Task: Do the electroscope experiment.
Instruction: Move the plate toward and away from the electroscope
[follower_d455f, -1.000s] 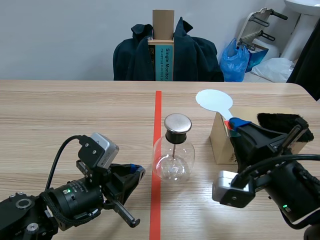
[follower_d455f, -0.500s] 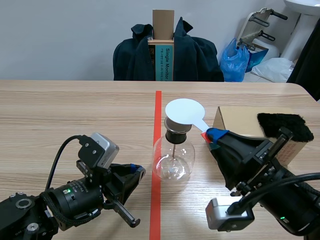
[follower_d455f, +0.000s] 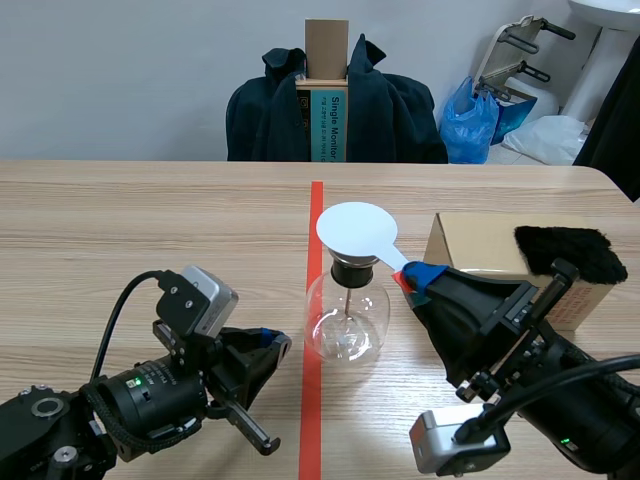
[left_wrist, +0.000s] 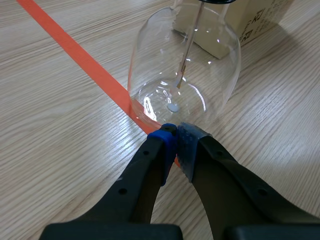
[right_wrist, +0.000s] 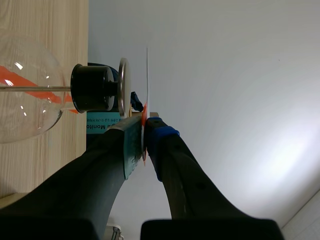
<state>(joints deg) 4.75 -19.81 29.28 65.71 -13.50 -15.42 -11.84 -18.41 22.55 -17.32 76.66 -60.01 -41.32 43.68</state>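
1. Take 12 o'clock as the far edge of the pale wooden counter (follower_d455f: 150, 230). The clear round-bellied glass electroscope flask (follower_d455f: 346, 322) stands mid-counter, its base meeting the 3 o'clock edge of the orange-red tape line.
2. A black stopper (right_wrist: 92, 95) plugs its neck and carries a round metal cap plate (right_wrist: 123, 87). A thin rod hangs down inside the glass.
3. The right fingers (right_wrist: 149, 136) come in from the flask's 4 o'clock. They are clenched on the red-marked handle of a flat white round-headed paddle (follower_d455f: 357, 229).
4. The paddle's disc is level over the cap plate. The right wrist view shows a narrow gap between them, so they are close but apart.
5. The left fingers (left_wrist: 172, 135) are pressed together on nothing. They sit low at the flask's 8 o'clock, with their tips just short of the glass base.
6. A brown cardboard box (follower_d455f: 480, 245) sits at the flask's 2 o'clock. A shaggy black fur pad (follower_d455f: 565, 252) lies on its 3 o'clock end.
7. My reading of progress:
   - The paddle is picked up and presented to the plate, so the test itself appears under way.
   - Whether the paddle is charged cannot be told.
   - Whether the foil on the rod has spread is too small to judge.
   - Likely left to do: observe the response, lift the paddle clear and put it down.
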